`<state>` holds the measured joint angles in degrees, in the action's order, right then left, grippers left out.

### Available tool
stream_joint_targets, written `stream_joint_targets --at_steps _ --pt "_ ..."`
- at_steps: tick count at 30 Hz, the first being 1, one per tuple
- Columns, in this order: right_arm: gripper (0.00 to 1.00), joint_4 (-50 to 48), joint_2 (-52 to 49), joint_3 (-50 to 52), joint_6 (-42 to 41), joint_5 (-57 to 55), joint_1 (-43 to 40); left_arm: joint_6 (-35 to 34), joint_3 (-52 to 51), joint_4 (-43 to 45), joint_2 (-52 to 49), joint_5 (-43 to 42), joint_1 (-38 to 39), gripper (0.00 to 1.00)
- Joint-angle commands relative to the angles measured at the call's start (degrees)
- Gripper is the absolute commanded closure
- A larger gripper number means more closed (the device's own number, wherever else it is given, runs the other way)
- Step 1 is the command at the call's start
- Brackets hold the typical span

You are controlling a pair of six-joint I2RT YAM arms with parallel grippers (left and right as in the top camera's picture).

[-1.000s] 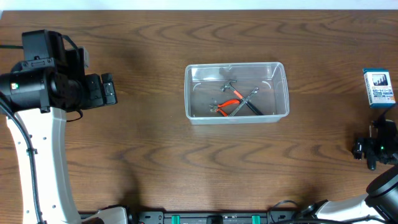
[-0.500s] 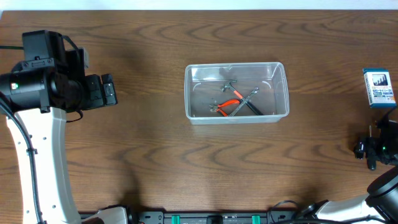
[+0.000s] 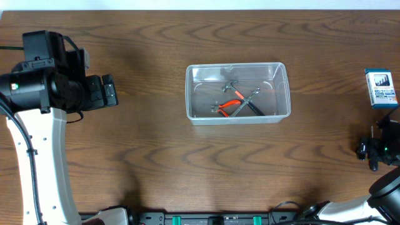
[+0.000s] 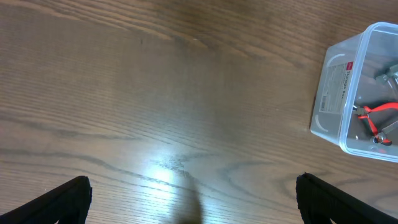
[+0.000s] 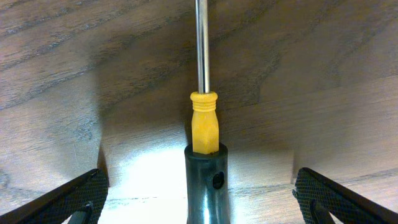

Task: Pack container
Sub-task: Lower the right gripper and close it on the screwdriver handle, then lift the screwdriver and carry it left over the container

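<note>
The clear plastic container stands at the table's middle and holds orange-handled pliers and other small metal tools. Its corner also shows in the left wrist view. My left gripper is open and empty, well left of the container; its fingertips frame bare wood. My right gripper is at the right edge, open, with its fingers on either side of a screwdriver with a dark and yellow handle and a steel shaft, lying on the table between them.
A small blue and white box sits at the far right edge, just beyond the right gripper. The table is dark wood.
The right gripper has stayed in place. The left arm and the container have not moved.
</note>
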<state>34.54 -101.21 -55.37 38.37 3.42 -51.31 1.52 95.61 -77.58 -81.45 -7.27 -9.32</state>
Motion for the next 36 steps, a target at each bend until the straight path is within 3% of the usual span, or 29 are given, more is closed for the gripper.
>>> stream_joint_targets --at_steps 1,6,12,19,24,30,36 --pt "0.01 0.2 -1.84 0.37 1.53 -1.42 -0.52 -0.33 0.98 -0.22 -0.17 0.44 -0.26 0.02" --pt "0.15 0.17 -1.84 0.37 1.53 -1.44 -0.52 -0.33 0.98 -0.44 -0.17 0.44 -0.24 0.02" --pt "0.1 0.15 -1.84 0.37 0.87 -1.42 -0.52 -0.33 0.98 -0.44 -0.17 0.44 -0.26 0.02" --pt "0.42 0.17 -1.84 0.37 -1.4 -1.05 -0.55 -0.33 0.98 -0.44 -0.17 0.44 -0.26 0.02" --pt "0.42 0.74 -1.84 0.37 -1.7 1.16 -0.55 -0.33 0.98 -0.44 -0.17 0.44 -0.26 0.02" --pt "0.64 0.83 -1.84 0.37 -1.7 1.16 -0.52 -0.31 0.98 -0.85 -0.17 0.46 -0.26 0.02" --pt "0.71 0.57 -1.84 0.37 -1.7 1.14 -0.52 -0.31 0.98 -1.27 -0.17 0.44 -0.26 0.02"
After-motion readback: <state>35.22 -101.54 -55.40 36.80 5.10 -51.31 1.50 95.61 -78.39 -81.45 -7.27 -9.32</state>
